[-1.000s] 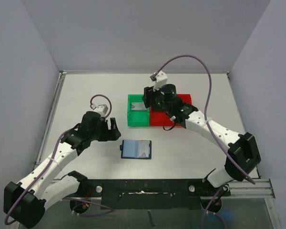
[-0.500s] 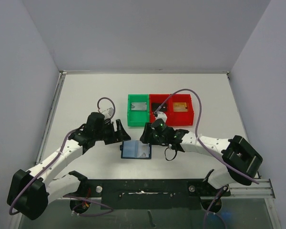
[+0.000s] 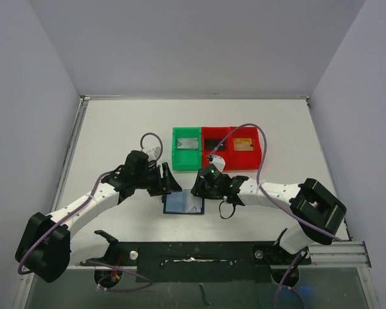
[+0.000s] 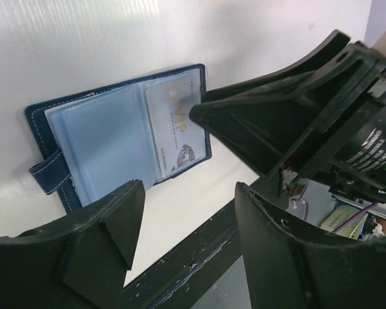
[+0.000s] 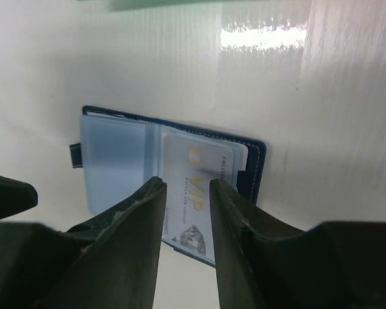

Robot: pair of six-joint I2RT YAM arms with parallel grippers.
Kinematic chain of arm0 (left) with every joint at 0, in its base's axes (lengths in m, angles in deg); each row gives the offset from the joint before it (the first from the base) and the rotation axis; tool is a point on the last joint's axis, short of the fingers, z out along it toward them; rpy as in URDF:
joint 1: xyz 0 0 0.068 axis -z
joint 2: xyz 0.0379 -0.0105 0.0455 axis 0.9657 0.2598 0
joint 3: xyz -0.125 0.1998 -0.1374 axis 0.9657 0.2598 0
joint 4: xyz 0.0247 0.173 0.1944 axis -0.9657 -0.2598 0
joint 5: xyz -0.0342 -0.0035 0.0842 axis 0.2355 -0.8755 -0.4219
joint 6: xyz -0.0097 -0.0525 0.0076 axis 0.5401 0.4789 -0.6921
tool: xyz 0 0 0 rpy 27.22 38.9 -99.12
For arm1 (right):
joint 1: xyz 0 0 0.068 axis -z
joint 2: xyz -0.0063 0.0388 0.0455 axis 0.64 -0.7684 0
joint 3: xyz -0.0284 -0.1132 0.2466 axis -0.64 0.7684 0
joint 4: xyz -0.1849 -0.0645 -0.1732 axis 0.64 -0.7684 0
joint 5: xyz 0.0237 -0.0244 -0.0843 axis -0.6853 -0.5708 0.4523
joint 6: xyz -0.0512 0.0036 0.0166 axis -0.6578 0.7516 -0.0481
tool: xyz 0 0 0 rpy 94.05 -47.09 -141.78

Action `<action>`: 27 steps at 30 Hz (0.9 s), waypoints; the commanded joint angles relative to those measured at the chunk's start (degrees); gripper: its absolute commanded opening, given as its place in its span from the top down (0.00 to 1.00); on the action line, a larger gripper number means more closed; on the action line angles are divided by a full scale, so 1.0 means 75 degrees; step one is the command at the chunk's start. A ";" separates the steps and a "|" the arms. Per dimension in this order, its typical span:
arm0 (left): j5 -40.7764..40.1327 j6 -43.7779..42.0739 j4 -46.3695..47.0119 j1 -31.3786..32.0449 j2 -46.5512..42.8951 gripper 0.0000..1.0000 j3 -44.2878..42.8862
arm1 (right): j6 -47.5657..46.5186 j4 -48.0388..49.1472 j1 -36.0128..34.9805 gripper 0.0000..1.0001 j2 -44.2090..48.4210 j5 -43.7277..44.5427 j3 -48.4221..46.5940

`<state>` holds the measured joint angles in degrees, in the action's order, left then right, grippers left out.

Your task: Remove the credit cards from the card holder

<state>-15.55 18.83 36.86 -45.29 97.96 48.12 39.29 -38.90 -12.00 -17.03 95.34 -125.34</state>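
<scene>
The navy card holder lies open on the table, with pale blue pockets. A silver "VIP" card sits in its right pocket and also shows in the left wrist view. My right gripper hovers just above that card with its jaws a little apart and nothing between them. My left gripper is open and empty over the holder's left edge. A silver card lies in the green bin. A black card and a gold card lie in the red bin.
The green bin and red bin stand side by side behind the holder. The right arm's cable loops onto the table to the right of the holder. The black front rail runs along the near edge.
My right arm has swung from above the bins down to the open holder. My left gripper has moved right, up to the holder's left side.
</scene>
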 commanded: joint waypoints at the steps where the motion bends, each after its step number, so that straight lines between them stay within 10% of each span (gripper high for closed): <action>1: 0.0259 0.0030 0.0653 0.0221 0.0368 0.44 -0.0080 | 0.0417 -0.0448 -0.0308 0.66 -0.0325 0.0308 -0.0298; 17: -0.0174 0.0006 0.1265 0.0723 0.1914 0.44 0.0018 | 0.1295 -0.0323 -0.0588 0.69 -0.0825 0.0385 0.0584; 27: 0.0171 0.0549 0.2301 0.0722 0.2339 0.63 0.0449 | 0.1343 0.0185 -0.0507 0.69 -0.0984 0.0081 0.0889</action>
<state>-15.75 21.30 48.18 -40.11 115.12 50.61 49.06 -33.04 -15.74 -21.51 96.93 -121.62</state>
